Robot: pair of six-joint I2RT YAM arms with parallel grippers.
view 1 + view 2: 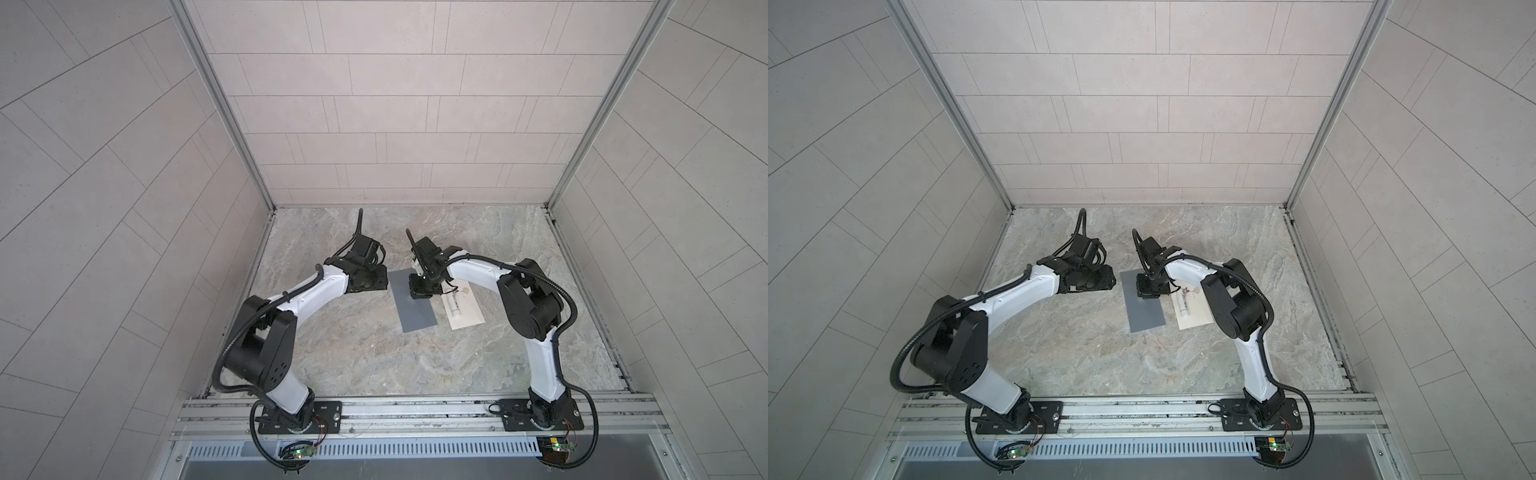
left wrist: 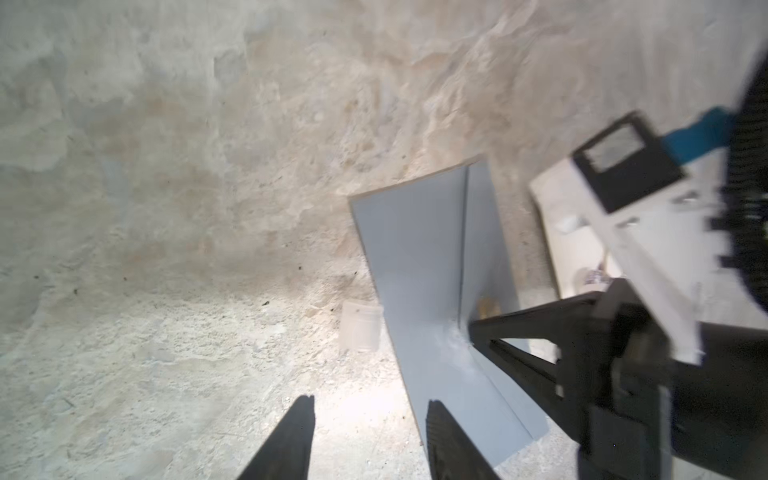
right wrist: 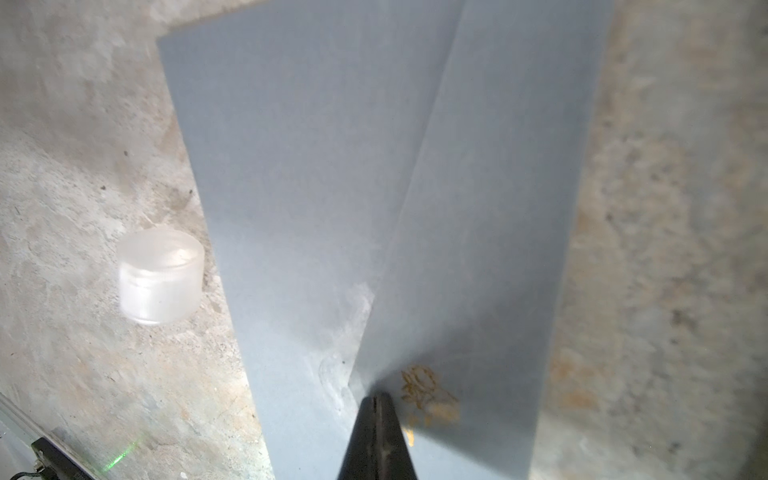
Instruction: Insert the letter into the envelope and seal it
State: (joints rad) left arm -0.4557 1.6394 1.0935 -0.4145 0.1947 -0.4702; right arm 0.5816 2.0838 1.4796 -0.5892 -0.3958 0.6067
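Note:
The grey envelope (image 1: 415, 316) (image 1: 1146, 316) lies flat on the marbled table. Its flap (image 3: 490, 208) carries a gold print, and a glue smear shows beside the flap's edge. My right gripper (image 3: 376, 399) (image 1: 419, 295) is shut, with its tips on the flap's near edge. I cannot tell whether it pinches the paper. My left gripper (image 2: 370, 403) (image 1: 376, 286) hovers open and empty at the envelope's left edge (image 2: 415, 249). A white sheet (image 1: 467, 316) lies to the right of the envelope. I cannot tell whether it is the letter.
A white glue stick (image 1: 453, 309) lies on the white sheet. Its translucent cap (image 3: 160, 276) (image 2: 360, 326) stands on the table close to the envelope's left edge. Tiled walls close off the table on three sides, and the arms' base rail (image 1: 415, 409) runs along the front.

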